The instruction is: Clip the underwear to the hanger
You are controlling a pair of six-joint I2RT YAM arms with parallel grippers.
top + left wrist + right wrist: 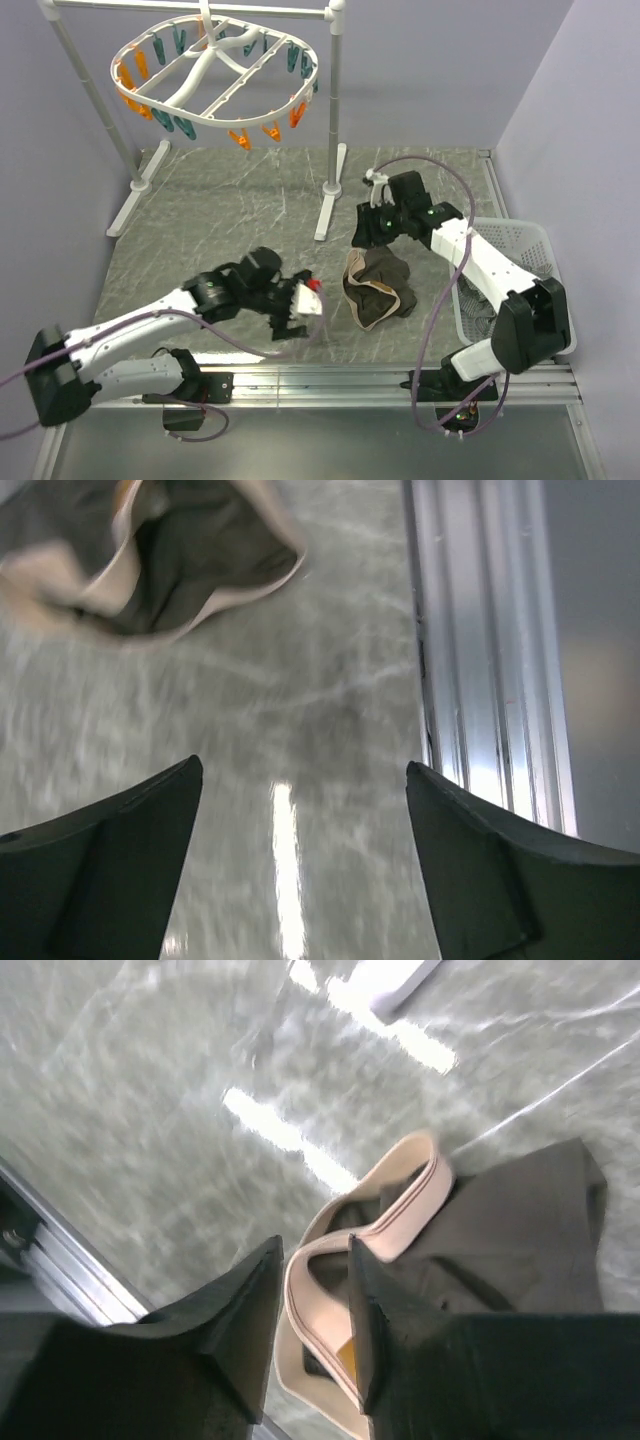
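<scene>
So the underwear (380,290) is lying in a crumpled heap on the bench (230,210), pretty much between the two grippers, dark cloth with the tan waistband (400,1200) curling around the side nearer the left gripper (295,305). The right gripper (371,228) is at the far edge of the heap. Its wrist view shows the jaws partway apart with a loop of that waistband showing in the gap between the fingers (240,1330). The loop isn't squashed flat, so it looks loose rather than pinched, though I can't tell if the band touches the pads. The rest of the cloth spreads out to one side of that gripper on the bench. The left gripper is spread wide with nothing between its jaws, hovering low over bare bench just beside the underwear. From its own camera the heap sits ahead and off to one side, well clear of the fingertips (150,820), and it's blurry there. On that gripper's other side is the shiny metal rail (490,650) along the bench's near edge. The hanger (215,75) is well beyond both grippers, hanging tilted from the top bar of a white stand (335,120), with orange and teal pins dangling round its rim. There's a white basket (525,235) out past the right arm, at the bench's side edge.
</scene>
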